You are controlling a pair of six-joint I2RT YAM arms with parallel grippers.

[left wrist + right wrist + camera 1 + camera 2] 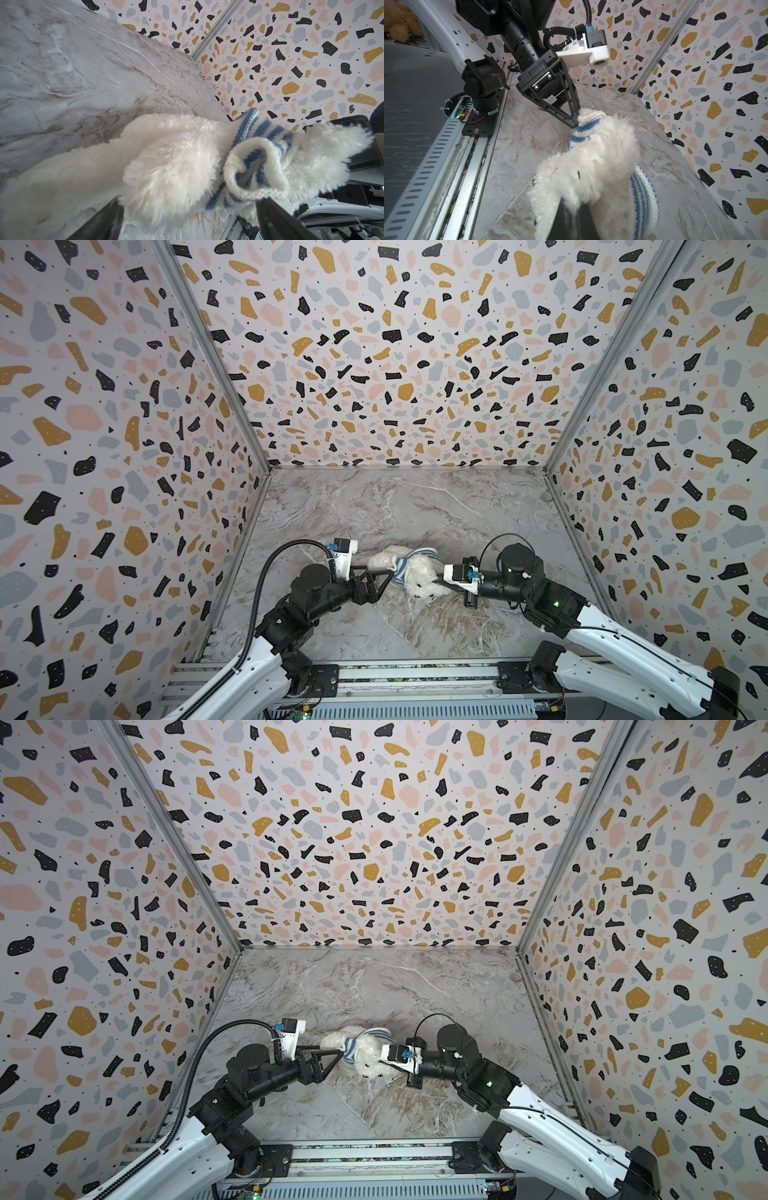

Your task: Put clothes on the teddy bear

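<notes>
Teddy bear [419, 583] pinched by right gripper [573, 204] reaching leftward; left gripper [190, 199] opposite, jaws splayed

Grey marble-patterned tabletop [374, 510], cream teddy bear [417, 574] on it.

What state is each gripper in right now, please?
Left gripper: open, jaws wide at the striped shirt, gripping nothing.
Right gripper: closed, holding the teddy bear.

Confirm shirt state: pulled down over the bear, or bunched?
Bunched. The striped shirt sits as a crumpled band around the teddy bear, bare fur either side; which part it circles, cannot tell.
</notes>
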